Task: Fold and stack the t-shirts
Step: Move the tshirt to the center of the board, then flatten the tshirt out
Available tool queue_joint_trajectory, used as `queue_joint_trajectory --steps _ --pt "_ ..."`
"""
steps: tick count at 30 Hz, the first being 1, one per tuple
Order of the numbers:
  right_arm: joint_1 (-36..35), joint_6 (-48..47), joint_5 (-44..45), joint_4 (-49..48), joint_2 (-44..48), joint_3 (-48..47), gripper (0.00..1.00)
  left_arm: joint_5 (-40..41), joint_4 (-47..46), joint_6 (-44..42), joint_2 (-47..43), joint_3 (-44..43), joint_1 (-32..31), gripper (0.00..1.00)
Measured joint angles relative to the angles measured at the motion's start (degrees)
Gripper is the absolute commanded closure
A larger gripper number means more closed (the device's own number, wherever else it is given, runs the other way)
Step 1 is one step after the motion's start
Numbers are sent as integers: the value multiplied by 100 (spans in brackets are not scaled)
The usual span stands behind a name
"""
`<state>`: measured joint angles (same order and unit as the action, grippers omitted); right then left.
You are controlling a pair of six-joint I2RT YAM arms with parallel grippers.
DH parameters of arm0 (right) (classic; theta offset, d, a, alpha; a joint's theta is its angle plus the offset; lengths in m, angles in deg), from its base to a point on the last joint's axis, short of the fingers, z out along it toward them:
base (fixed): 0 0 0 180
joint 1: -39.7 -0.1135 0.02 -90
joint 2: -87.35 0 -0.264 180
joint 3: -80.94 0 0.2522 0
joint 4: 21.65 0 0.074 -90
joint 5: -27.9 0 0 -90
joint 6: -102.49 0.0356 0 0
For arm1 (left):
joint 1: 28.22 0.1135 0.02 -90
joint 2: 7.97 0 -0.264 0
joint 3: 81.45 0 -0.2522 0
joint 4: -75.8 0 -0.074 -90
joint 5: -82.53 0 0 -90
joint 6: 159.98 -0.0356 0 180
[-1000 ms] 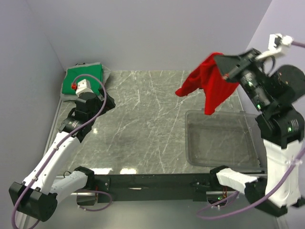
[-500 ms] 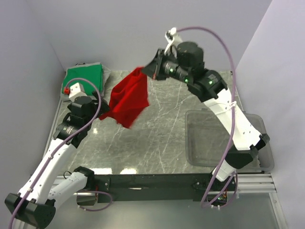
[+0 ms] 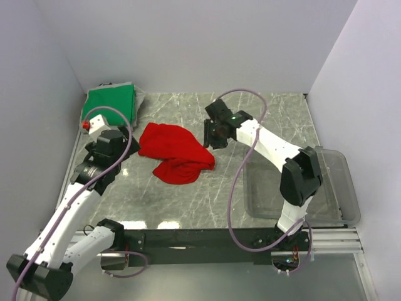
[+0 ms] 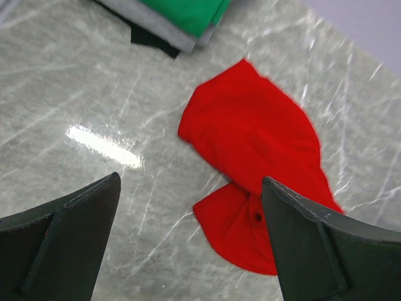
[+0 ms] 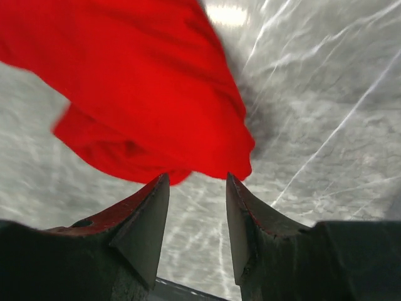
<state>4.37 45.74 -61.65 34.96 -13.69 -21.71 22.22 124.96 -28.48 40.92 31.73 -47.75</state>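
Observation:
The red t-shirt (image 3: 175,152) lies crumpled on the marble table, left of centre. It also shows in the left wrist view (image 4: 257,144) and fills the top of the right wrist view (image 5: 138,81). The green t-shirt (image 3: 110,102) lies folded in the back left corner, its edge visible from the left wrist (image 4: 188,12). My right gripper (image 3: 210,135) hangs just right of the red shirt, jaws open (image 5: 197,177) with only table between them. My left gripper (image 3: 127,136) sits left of the red shirt, wide open and empty (image 4: 191,180).
A clear plastic bin (image 3: 351,204) stands at the right front of the table. Grey and black cloth (image 4: 150,30) lies under the green shirt. Walls close off the left, back and right sides.
The right arm swung the red shirt from above the bin leftward, down to the table, and let it go; its jaws opened. The left arm shifted slightly.

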Motion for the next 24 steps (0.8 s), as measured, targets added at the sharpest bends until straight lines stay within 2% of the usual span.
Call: queue_joint_trajectory --steps 6,12,18,24 --pt "-372 -393 -455 -87 -179 -50 51 -374 -31 -33 614 144 74 1" --pt "-1056 -750 -903 -249 -754 -734 51 -986 -37 -55 1211 208 555 1" --pt "-1652 -992 -1088 -341 -1578 -1102 49 -1513 -31 -142 1165 369 1051 0" --pt "-1744 -1047 -686 -227 -2369 -1694 49 -1700 90 -203 1036 420 1185 1"
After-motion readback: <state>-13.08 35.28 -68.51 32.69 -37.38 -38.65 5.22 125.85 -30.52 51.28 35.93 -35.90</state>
